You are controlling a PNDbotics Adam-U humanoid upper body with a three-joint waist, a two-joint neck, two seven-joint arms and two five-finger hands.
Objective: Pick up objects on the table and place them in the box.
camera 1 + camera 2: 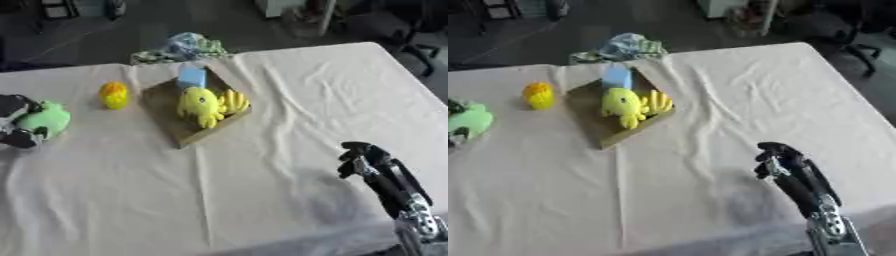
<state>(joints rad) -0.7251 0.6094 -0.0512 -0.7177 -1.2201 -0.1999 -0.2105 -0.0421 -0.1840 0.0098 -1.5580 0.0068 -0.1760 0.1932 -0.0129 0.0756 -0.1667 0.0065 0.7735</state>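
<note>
The left hand (19, 125) is curled round a green plush toy (45, 119) at the desk's (289, 100) left edge, seemingly gripped for the carry to the box (171, 117), which lies to that hand's right; a small yellow-orange toy (114, 95) sits between them, not yet boxed; a yellow plush (203, 106) and a blue block (192, 78) already rest inside. The right hand (779, 159) (apparently idle) stands raised near the desk's front right, well apart from the box, fingers bent and holding nothing.
</note>
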